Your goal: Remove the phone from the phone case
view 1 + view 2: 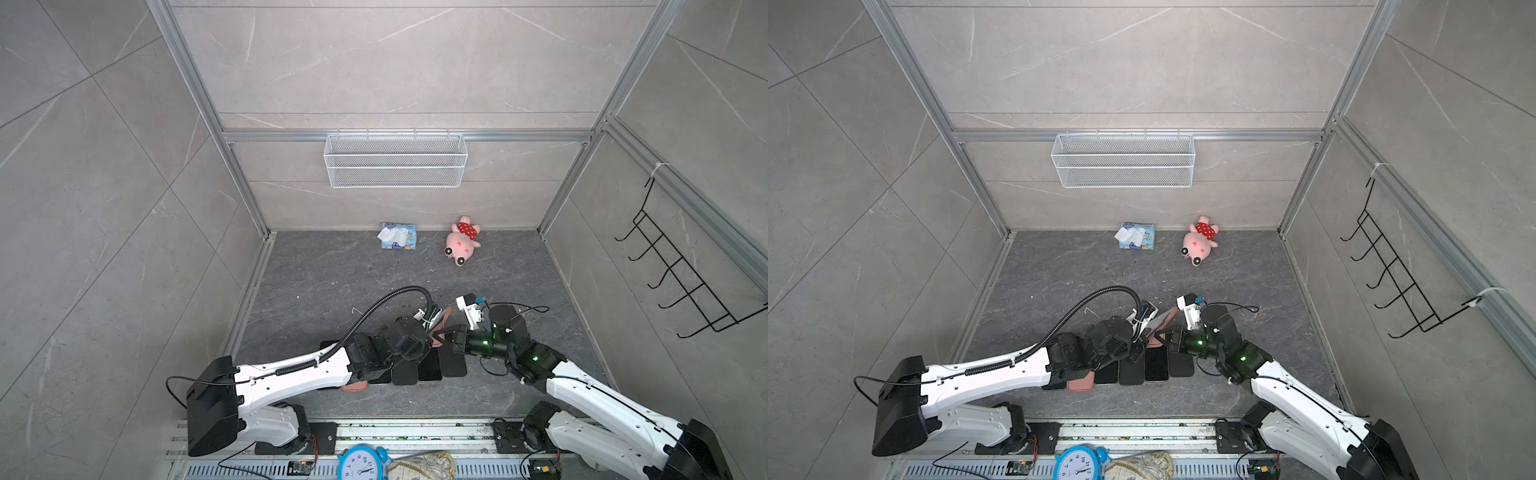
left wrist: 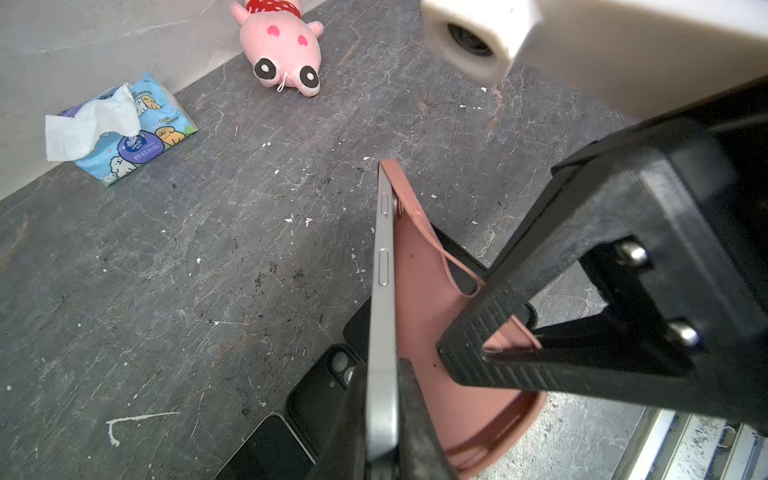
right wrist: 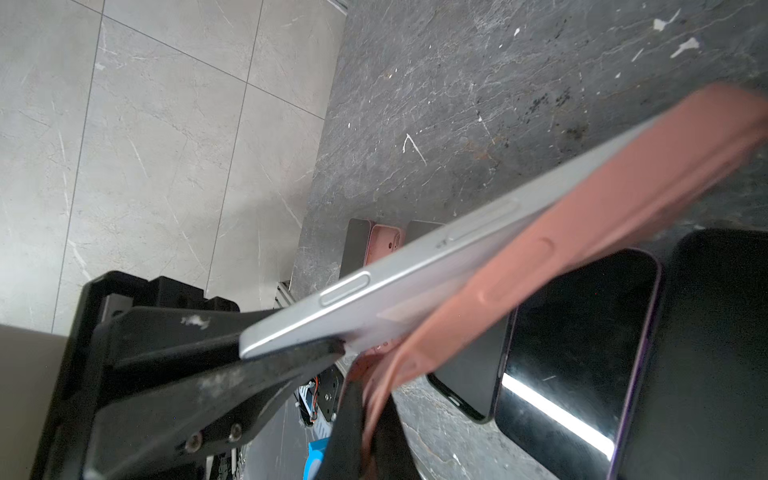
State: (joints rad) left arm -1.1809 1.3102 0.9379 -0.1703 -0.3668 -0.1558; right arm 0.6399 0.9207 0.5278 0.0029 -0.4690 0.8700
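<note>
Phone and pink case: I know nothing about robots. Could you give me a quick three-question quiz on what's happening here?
1. True or false: nothing is holding the phone.
2. What does the right gripper pinch? A) phone B) pink case C) tissue pack
3. Fill in: the left gripper is shut on the ___.
Key: 1 false; 2 B; 3 phone.
</note>
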